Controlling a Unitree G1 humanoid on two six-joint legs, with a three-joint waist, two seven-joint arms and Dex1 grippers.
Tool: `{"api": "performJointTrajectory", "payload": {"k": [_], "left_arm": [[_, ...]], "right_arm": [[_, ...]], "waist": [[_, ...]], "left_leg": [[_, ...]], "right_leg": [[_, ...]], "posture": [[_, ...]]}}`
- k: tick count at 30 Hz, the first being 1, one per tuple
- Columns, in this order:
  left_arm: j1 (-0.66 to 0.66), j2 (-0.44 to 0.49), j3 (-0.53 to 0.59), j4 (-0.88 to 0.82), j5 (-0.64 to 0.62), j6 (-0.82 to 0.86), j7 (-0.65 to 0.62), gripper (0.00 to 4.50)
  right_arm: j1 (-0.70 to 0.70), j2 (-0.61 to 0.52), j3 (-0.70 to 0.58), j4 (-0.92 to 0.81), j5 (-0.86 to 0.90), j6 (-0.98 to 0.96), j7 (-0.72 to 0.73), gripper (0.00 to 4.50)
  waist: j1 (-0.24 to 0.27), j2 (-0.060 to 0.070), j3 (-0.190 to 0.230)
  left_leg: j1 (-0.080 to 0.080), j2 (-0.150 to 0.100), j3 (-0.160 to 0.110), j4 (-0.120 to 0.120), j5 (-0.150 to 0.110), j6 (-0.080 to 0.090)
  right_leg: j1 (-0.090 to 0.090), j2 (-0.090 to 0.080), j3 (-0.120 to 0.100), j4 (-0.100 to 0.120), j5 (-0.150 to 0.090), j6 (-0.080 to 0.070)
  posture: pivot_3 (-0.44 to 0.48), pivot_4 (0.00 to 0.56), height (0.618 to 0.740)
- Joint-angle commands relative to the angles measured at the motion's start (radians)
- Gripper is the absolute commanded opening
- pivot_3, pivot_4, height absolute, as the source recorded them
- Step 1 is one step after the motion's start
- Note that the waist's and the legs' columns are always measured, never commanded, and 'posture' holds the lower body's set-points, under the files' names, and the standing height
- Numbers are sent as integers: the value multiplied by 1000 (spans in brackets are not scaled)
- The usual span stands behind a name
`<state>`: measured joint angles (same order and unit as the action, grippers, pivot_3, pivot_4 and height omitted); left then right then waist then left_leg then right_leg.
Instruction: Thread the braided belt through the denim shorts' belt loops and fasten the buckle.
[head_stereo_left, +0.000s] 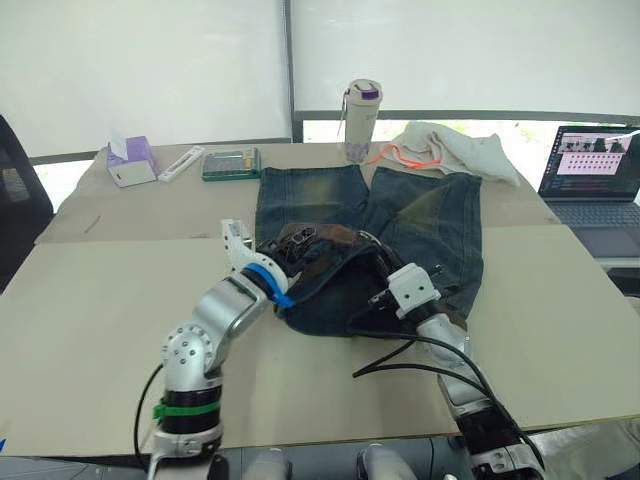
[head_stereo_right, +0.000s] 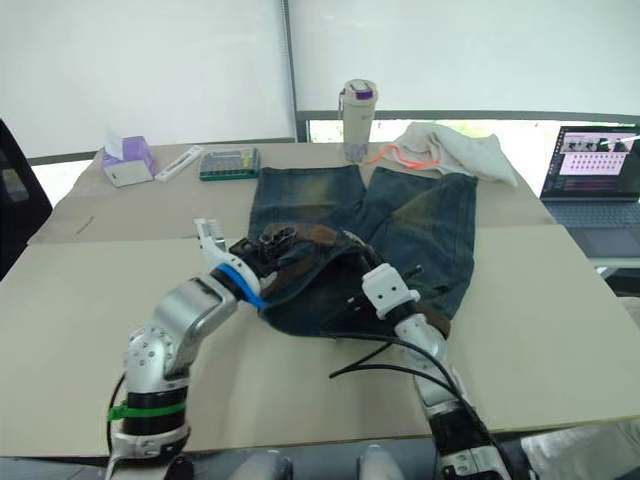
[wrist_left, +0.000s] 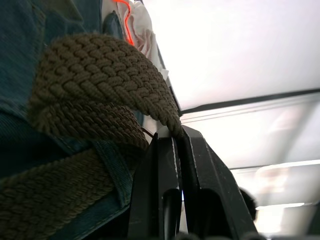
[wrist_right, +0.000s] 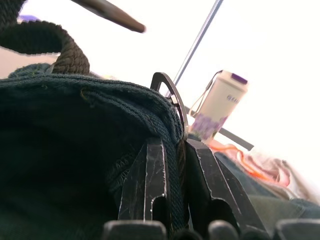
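Fingers of the left gripper (wrist_left: 176, 137): two black fingers (wrist_left: 155, 175) pressed together on the braided belt (wrist_left: 100, 75), which arches up from the pinch in a thick brown loop and runs back flat along the waistband, passing under one of the belt loops (wrist_left: 112, 167) just beside the fingers. Fingers of the right gripper (wrist_right: 175, 145): closed on a folded edge of the denim shorts (wrist_right: 75, 150), with the buckle (wrist_right: 172, 97), a thin curved metal frame, standing up just beyond the tips and touching the cloth there; whether the metal itself is inside the pinch cannot be told. Between the two grippers: the bunched waistband, brown strap lying across it, the legs of the shorts spread flat away from the fingers. Beyond the fingers, past the leg hems: a lidded cup (head_stereo_left: 362, 120) and a cream cloth with orange trim (head_stereo_left: 455, 148); further off to the left side, a tissue box (head_stereo_left: 132, 160) and a green case with a clear lid; off to the right side, a laptop (head_stereo_left: 592, 170), all on the table (head_stereo_left: 100, 300) but the laptop, which stands on a separate surface. Step judged in hand: bringing strap end to buckle. To do it well: keep the right pinch firm so the waistband does not slide, feed the slack loop gradually, keep the braid untwisted, and align the strap squarely with the frame.
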<state>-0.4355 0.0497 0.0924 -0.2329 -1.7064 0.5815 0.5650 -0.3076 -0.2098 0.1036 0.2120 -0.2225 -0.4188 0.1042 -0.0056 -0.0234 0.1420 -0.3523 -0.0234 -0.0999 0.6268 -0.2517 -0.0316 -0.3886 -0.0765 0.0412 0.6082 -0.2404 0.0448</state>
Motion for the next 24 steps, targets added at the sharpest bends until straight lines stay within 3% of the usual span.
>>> {"api": "performJointTrajectory", "payload": {"k": [1, 5, 6, 9, 11, 13, 16, 21, 24], "left_arm": [[-17, -4, -3, -25, 28, 3, -2, 0], [-3, 34, 41, -32, 35, 1, -14, 0], [-3, 55, 60, -30, 33, 2, -18, 0], [0, 101, 102, -41, 4, 6, -26, 0], [7, 130, 123, -54, -25, 15, -22, 0], [9, 148, 131, -60, -39, 23, -17, 0], [13, 163, 121, -66, -46, 33, -15, 0], [8, 151, 104, -84, -45, 30, 4, 0], [6, 143, 98, -86, -43, 24, 10, 0]], "right_arm": [[-14, -8, -4, -15, 9, -46, 1, 143], [29, -61, 39, -56, 50, 22, 143, 143], [48, -88, 59, -80, 77, 56, 219, 1166], [93, -151, 98, -160, 161, 156, 387, 2004], [114, -193, 98, -241, 229, 247, 479, 2809], [117, -215, 74, -315, 304, 353, 529, 3626], [96, -247, 32, -397, 398, 524, 572, 4450], [35, -263, -7, -489, 498, 745, 572, 4450], [-23, -263, 29, -464, 402, 759, 516, 4450]], "waist": [[-4, 0, 0], [-6, 0, 0], [-7, 0, 0], [-7, 0, 0], [-7, 0, 0], [-6, 0, 0], [-2, 0, 0], [1, 0, 0], [0, 0, 0]], "left_leg": [[0, 0, 0, 0, 0, 0], [0, 0, 0, 0, 0, 0], [0, 0, 0, 0, 0, 0], [1, 0, 0, 0, 0, 0], [0, 0, 0, 0, 0, 0], [0, 0, 0, 1, 0, 0], [0, 0, -1, 1, 0, 0], [0, 0, -1, 1, 0, 0], [0, 0, -1, 1, 0, 0]], "right_leg": [[0, 0, 0, 0, 0, 0], [0, 0, 0, 0, 0, 0], [0, 0, 0, 0, 0, 0], [0, 1, 0, 0, 0, 0], [0, 0, 0, 0, 0, 0], [0, 0, 0, 0, 0, 0], [1, 0, 0, 1, 0, 0], [1, 0, 0, 0, 0, 0], [0, 0, 0, 1, 0, 0]], "posture": [[0, 150, 740], [0, 150, 740], [0, 150, 740], [0, 150, 740], [0, 150, 740], [0, 150, 740], [0, 150, 740], [0, 150, 740], [0, 150, 740]]}}
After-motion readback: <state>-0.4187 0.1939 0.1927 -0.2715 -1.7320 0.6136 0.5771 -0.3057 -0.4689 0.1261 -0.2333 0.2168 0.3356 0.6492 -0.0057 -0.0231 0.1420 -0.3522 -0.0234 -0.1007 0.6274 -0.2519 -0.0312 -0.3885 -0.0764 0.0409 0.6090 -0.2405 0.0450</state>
